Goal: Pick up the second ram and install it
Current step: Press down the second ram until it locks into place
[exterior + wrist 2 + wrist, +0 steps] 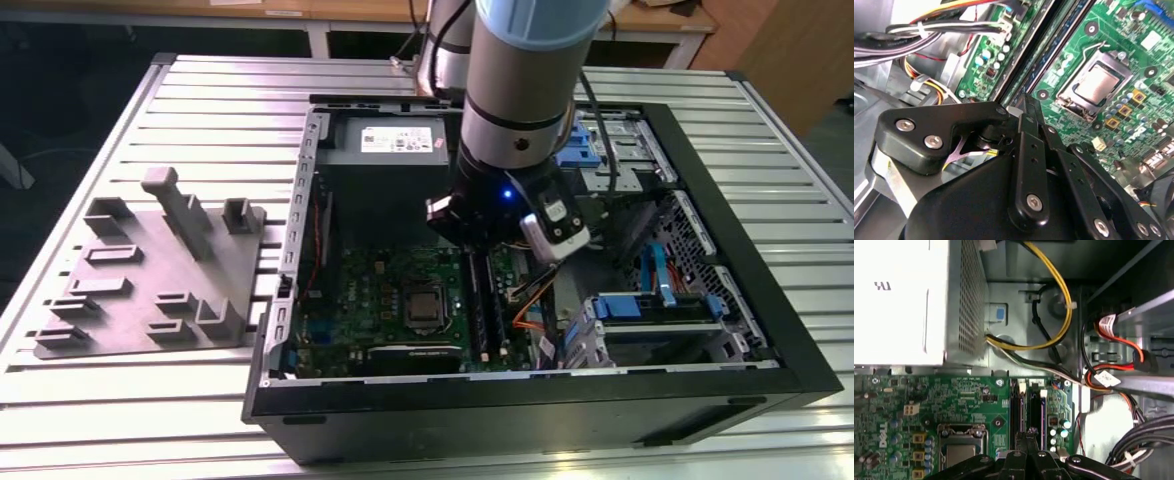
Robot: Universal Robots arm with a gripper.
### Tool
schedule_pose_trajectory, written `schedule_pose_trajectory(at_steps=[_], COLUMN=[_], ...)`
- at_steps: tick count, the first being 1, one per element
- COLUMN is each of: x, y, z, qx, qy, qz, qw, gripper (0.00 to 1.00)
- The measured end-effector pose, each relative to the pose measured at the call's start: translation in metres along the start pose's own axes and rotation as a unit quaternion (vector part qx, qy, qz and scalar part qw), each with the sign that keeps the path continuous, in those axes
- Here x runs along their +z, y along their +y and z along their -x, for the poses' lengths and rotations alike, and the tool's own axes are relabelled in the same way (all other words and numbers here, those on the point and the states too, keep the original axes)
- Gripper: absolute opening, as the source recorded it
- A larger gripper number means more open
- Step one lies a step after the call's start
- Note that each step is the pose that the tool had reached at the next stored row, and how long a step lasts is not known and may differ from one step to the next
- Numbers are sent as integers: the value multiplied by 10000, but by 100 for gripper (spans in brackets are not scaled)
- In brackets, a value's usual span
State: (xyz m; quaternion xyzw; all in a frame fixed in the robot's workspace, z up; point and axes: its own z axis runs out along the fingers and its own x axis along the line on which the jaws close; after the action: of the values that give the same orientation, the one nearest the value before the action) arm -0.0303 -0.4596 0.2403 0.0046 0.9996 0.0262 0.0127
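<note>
A single robot arm reached down from the top of the exterior view, its thick grey and silver forearm nearly vertical. Below a silver band, the black wrist carried a small blue light and a white and silver camera module mounted on the side toward the exterior view's right. The end effector (470,250) pointed straight down beneath the wrist. In both wrist views its black linkage bars with silver screws converged toward the tip. The two narrow black fingers (1026,437) stood pressed close together, with no visible gap between them (1029,112).
</note>
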Motion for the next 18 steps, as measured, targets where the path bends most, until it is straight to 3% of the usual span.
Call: schedule_pose_trajectory(at_steps=[6,18], x=[6,43], y=[86,87], z=[-1,-2], qx=[0,-126], qy=[0,7], qz=[0,3], qw=[10000,9999], gripper=[10,10])
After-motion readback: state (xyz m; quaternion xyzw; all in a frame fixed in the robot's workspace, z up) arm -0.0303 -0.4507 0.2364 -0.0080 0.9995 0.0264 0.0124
